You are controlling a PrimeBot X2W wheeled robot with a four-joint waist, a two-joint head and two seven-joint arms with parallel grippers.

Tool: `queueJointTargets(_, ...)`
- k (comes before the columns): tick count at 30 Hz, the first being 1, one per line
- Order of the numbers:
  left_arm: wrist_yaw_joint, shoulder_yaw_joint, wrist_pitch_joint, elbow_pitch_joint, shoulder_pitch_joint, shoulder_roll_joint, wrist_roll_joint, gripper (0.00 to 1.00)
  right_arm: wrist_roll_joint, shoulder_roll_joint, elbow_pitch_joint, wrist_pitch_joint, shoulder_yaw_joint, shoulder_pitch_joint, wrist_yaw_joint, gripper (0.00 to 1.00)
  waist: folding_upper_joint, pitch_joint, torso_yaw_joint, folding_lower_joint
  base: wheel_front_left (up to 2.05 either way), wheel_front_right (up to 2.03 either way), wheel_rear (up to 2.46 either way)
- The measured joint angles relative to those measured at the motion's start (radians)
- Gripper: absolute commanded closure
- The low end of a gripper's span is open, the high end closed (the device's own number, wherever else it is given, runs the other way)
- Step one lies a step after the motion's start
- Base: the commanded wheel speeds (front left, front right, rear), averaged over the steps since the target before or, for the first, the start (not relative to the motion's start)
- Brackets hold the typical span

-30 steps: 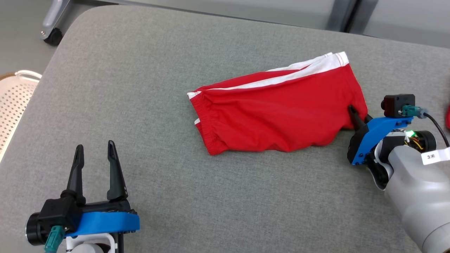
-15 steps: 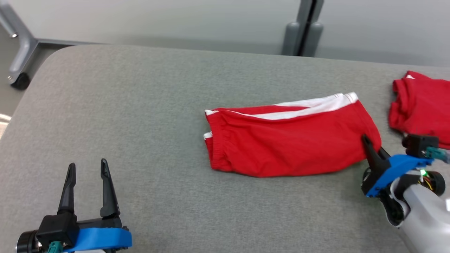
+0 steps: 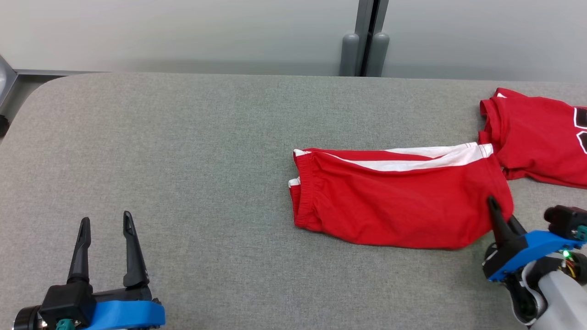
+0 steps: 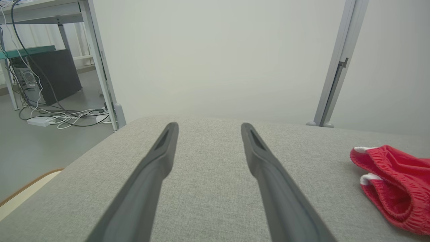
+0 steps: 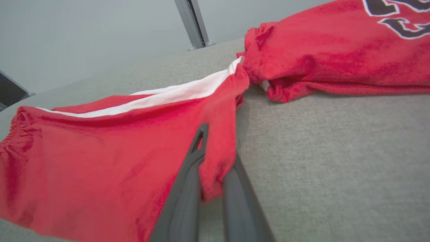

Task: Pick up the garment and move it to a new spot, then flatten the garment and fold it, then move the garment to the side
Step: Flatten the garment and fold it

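The garment [image 3: 399,206] is a pair of red shorts with a white side stripe, lying folded on the grey padded table [image 3: 183,160]. My right gripper [image 3: 497,211] is shut on its near right hem corner. In the right wrist view the red cloth [image 5: 117,151] is pinched between the fingers of that gripper [image 5: 216,151] and hides part of one. At the lower left my left gripper [image 3: 105,219] stands open over bare table, well away from the shorts. The left wrist view shows the same open gripper [image 4: 209,127], with the waistband [image 4: 393,188] off to the right.
A second red garment, a shirt [image 3: 541,137] with dark lettering, lies at the table's far right, touching the shorts' striped end [image 5: 235,67]. A pale wall and a grey post [image 3: 364,46] stand behind the table. Cables and a desk [image 4: 50,67] are on the floor beyond the left corner.
The head camera has swung right, bringing the red shirt into view. My right gripper has dragged the shorts right until they meet the shirt. The left gripper has stayed open in place.
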Motion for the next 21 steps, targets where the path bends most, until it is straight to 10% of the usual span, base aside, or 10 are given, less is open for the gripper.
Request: queueJointTargets(21, 0.007, -0.023, 0.000, 0.009, -0.008, 0.000, -0.007, 0.00, -0.173, 0.184, -0.341, 0.071, 0.161, -0.025, 0.000, 1.00, 0.0000, -0.004, 0.058, 0.0000, 0.00, 0.00, 0.00)
